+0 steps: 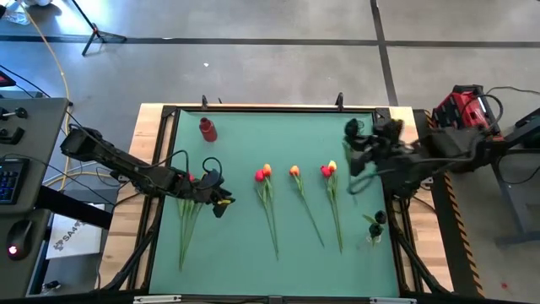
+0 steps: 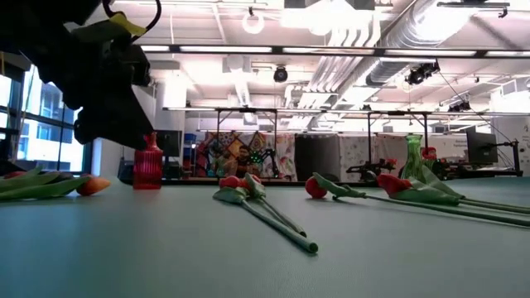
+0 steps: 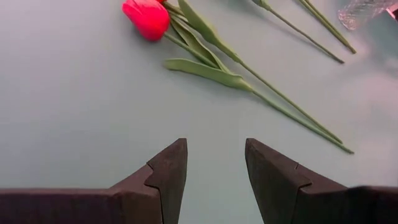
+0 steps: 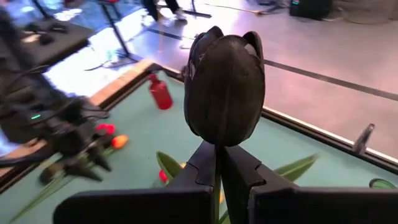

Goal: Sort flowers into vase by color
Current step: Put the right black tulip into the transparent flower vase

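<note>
Several tulips lie flat on the green table: a bunch [image 1: 187, 228] at the left, a red and orange pair [image 1: 263, 174], an orange one [image 1: 294, 171] and a red and yellow pair [image 1: 329, 169]. A red vase [image 1: 207, 129] stands far left, and a clear vase [image 1: 375, 230] with a dark flower stands near right. My left gripper [image 3: 216, 165] hangs open low over bare table beside the left bunch, with a red tulip [image 3: 146, 17] ahead of it. My right gripper [image 4: 216, 155] is raised above the table's right side, shut on a dark tulip [image 4: 224, 87]. My right gripper pinches the dark tulip's thin stem [image 4: 216, 177] between its two shut fingers, just below the head. The head stands up past the fingertips and green leaves [image 4: 297, 167] spread below them. The flower is lifted clear of the table.
The table's wooden rim [image 1: 152, 114] and black frame run round the green mat. Open mat lies between the rows of stems and the near edge. In the low view my left arm [image 2: 99, 74] fills the upper left, with the red vase [image 2: 148, 165] behind it.
</note>
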